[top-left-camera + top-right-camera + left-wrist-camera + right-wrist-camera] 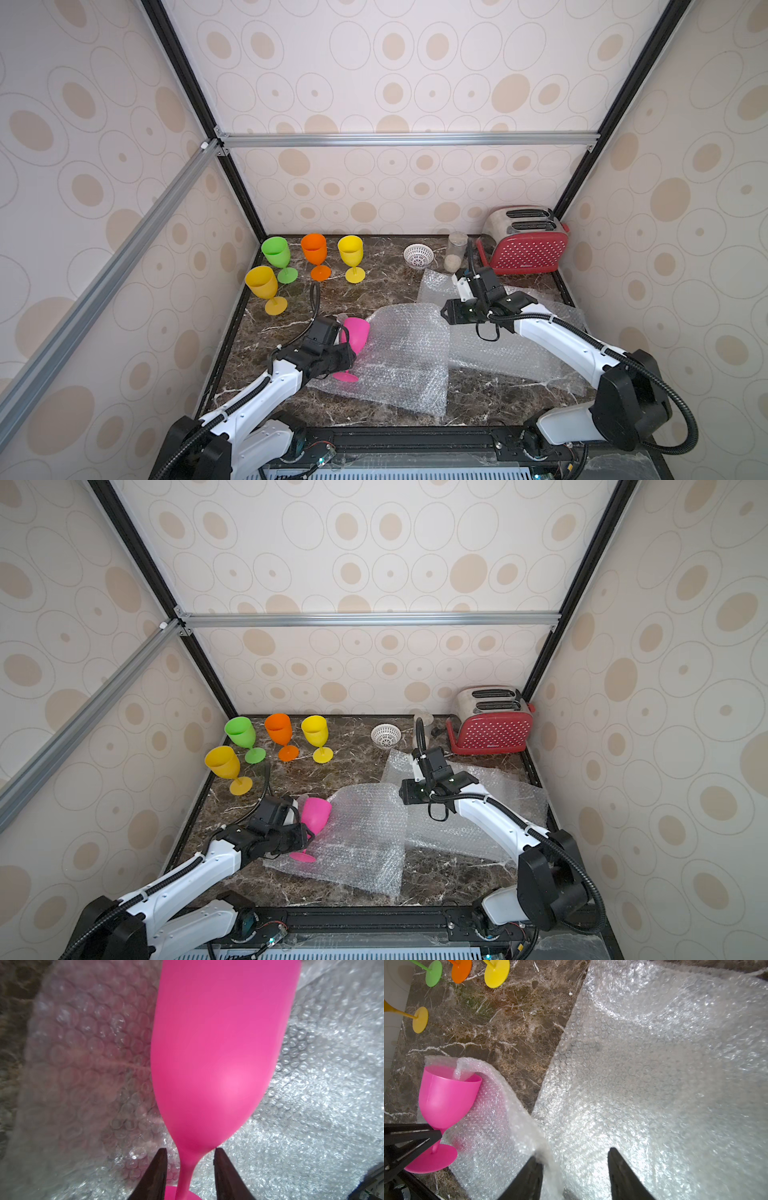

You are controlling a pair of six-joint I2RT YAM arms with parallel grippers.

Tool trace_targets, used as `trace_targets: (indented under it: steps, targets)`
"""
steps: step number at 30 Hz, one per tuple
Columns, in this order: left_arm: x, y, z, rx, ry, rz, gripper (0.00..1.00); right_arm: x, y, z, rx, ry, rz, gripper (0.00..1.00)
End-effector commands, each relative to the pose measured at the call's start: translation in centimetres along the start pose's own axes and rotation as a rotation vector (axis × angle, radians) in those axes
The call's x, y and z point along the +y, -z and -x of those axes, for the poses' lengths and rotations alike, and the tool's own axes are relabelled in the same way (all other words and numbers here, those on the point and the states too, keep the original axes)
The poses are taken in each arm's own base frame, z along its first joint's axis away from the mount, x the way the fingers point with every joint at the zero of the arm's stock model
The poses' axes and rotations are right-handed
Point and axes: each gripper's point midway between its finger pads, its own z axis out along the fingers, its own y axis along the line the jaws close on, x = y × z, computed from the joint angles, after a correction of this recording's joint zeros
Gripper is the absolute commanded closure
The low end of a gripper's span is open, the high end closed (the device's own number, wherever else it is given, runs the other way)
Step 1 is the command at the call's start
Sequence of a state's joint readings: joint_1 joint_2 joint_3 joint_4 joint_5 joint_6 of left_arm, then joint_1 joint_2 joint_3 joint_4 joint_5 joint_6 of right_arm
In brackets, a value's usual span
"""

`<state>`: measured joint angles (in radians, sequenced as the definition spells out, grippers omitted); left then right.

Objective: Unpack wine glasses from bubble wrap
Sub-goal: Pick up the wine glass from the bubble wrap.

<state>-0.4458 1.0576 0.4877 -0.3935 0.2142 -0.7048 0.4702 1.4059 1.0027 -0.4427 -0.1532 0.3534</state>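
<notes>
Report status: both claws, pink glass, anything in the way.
Left claw open, straddling pink glass stem, not gripping. Right claw open over bubble wrap. Glass tilted, wrap flap at rim.

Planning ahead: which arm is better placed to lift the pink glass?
Left. The left gripper straddles the stem of the pink glass, jaws apart either side. The right gripper hangs open over the bubble wrap, away from the glass.

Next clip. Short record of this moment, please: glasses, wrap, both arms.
Upright, unwrapped: green glass, orange glass, rear yellow glass, front yellow glass
Pink glass: bare, tilted, against bubble wrap
Left gripper: jaws open astride the pink stem
Right gripper: jaws open above the wrap, edge beside one jaw
Wrapped glasses: none seen
</notes>
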Motion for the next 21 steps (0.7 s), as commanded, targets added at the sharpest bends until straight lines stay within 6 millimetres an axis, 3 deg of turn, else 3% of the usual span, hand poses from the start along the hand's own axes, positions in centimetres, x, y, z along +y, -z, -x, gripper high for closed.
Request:
trace_targets:
  steps: [1,8,12,15,21]
  targets:
    - [0.6,-0.6,0.0,-0.006,0.001,0.053,0.67,0.0,-0.4,-0.7,0.020,0.005,0.002,0.48]
    - [2.8,-0.3,0.1,-0.036,0.044,0.175,0.89,-1.0,-0.5,-1.0,0.027,0.007,-0.031,0.39]
    - [3.1,-0.1,0.3,-0.048,0.051,0.195,0.91,-1.6,-0.1,-0.9,0.022,-0.003,-0.031,0.38]
    - [2.7,0.3,0.7,-0.054,0.041,0.185,0.91,-1.8,0.0,-0.9,0.020,-0.009,-0.031,0.38]
    - [-0.3,2.7,2.9,-0.114,0.016,0.082,0.92,-0.9,-0.5,-1.2,0.038,-0.026,0.031,0.38]
